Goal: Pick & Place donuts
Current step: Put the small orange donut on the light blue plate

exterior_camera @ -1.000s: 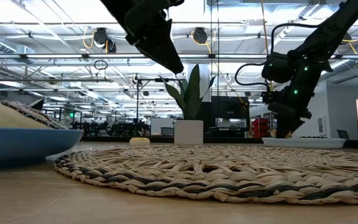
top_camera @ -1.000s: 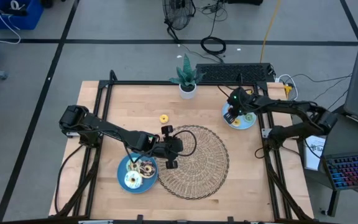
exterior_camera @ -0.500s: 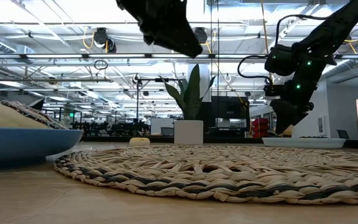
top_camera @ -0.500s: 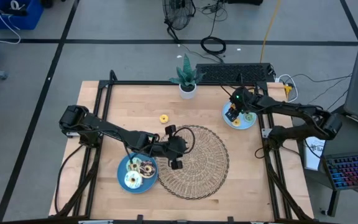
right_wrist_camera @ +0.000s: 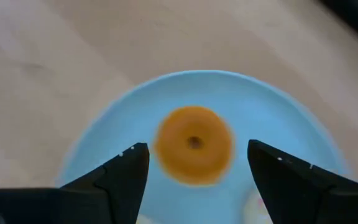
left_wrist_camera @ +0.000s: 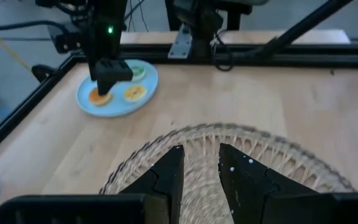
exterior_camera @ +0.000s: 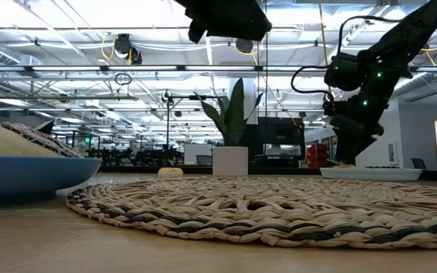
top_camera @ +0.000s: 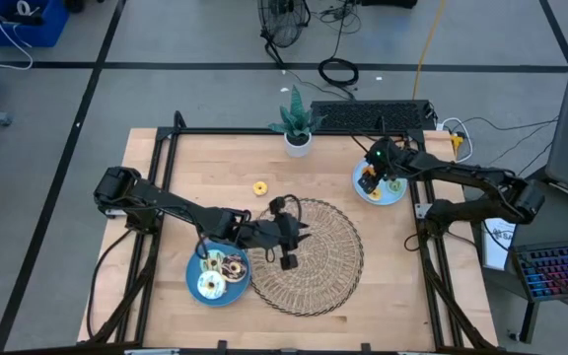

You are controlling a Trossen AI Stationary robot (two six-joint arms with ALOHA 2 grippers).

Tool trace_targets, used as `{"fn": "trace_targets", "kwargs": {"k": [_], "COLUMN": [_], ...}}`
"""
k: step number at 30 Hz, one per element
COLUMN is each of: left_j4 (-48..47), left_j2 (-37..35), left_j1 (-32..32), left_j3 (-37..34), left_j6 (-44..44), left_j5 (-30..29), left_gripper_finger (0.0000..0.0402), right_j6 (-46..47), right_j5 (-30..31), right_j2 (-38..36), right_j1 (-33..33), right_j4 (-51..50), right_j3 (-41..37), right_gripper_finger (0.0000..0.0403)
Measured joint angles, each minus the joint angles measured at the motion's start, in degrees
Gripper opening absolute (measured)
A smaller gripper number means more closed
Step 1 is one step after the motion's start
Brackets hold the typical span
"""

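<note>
1. The right gripper (right_wrist_camera: 194, 171) hovers over the light blue plate (top_camera: 395, 194) at the table's 2 o'clock, jaws spread wide around nothing, directly above an orange donut (right_wrist_camera: 194, 144).
2. The left gripper (left_wrist_camera: 196, 167) hangs over the wicker mat (top_camera: 314, 256) at centre, jaws narrowly parted and empty.
3. More donuts (top_camera: 220, 268) fill the blue plate (top_camera: 193, 271) at 8 o'clock.
4. A yellow donut (top_camera: 260, 187) lies on the bare table (top_camera: 205, 168), at 11 o'clock.
</note>
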Motion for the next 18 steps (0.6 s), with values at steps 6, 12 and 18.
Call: {"fn": "trace_targets", "kwargs": {"k": [6, 12, 18], "left_j4": [2.02, 2.65, 2.67], "left_j2": [0.00, 0.00, 0.00], "left_j1": [0.00, 0.00, 0.00], "left_j3": [0.00, 0.00, 0.01], "left_j6": [0.01, 0.01, 0.01], "left_j5": [-0.01, 0.00, 0.01], "left_gripper_finger": [0.0106, 0.0106, 0.0106], "right_j6": [0.56, -0.72, -2.20], "right_j5": [-6.07, -3.42, 0.05], "right_j2": [0.02, 0.60, 3.42], "right_j1": [1.52, 3.79, 4.50], "right_j4": [0.18, 0.70, 1.07], "right_j3": [0.00, 0.00, -0.70], "right_gripper_finger": [0.0259, 0.0251, 0.0243]}}
